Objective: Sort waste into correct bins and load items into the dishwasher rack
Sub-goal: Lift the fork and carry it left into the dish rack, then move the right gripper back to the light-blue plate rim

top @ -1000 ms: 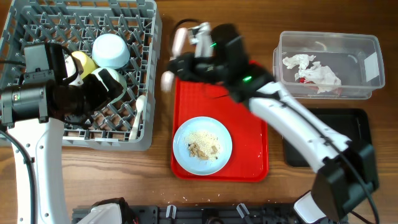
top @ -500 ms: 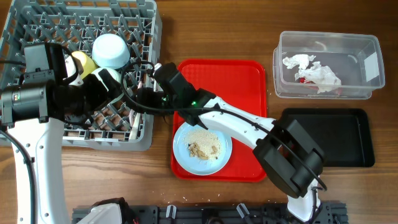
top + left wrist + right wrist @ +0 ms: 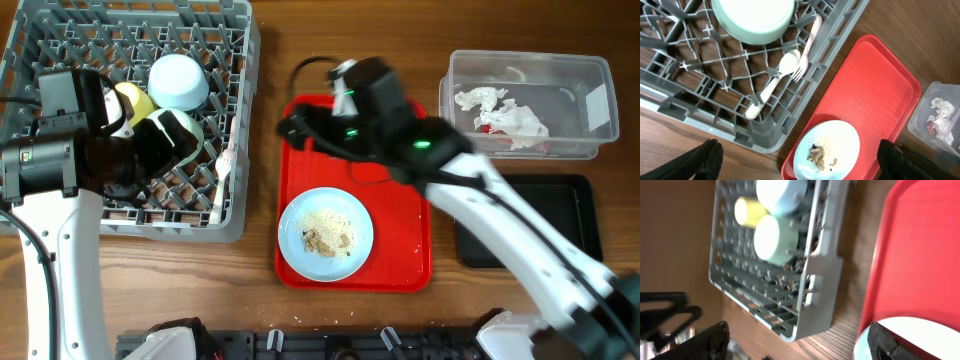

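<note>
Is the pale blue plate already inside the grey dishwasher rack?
No, the plate, with crumbs on it, lies on the red tray beside the rack.

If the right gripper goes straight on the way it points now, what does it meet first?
Most likely the dishwasher rack's side wall, near its corner. Depth is unclear: it might instead reach the bare table beside the red tray.

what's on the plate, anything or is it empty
Not empty: beige crumbs lie on the plate, which sits on the red tray.

Left hand point(image 3: 801, 156) and right hand point(image 3: 799, 341) both spread wide, empty.
</note>
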Controlling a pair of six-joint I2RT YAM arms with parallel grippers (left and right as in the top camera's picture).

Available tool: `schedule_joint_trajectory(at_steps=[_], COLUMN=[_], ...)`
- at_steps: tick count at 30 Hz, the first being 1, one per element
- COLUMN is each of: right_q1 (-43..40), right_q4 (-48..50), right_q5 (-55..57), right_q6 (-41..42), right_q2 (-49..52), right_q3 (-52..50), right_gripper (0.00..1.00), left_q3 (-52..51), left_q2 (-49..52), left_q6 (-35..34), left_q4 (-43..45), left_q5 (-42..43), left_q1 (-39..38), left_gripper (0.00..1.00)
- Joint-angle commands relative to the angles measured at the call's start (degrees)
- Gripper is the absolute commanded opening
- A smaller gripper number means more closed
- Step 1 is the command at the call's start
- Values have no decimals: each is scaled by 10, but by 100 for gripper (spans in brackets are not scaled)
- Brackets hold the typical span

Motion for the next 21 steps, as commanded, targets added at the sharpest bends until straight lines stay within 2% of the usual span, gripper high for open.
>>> schedule_joint_trajectory(at_steps=[1,4,10,21], right_q1=[-31,-32,-32,-32], right_q4=[-105,-190,-347,-367], right_q5=[-12,13,160,169], right_q6=[-43,-76,-77,-78], right_q2=[-72,-88,-87,-87], right_q3=[2,2,0,-28], right_gripper=[100,100,100,100], left_q3=[-1,-1,-2,-2], left_q2=[-3,-3,-3,-3], left_q6=[-5,-5,-5,-5], left_q4=[1,1,1,1], left_q5=[-1,-1,-1,-1], left_q1=[3,3,3,3], left_gripper=[100,100,100,100])
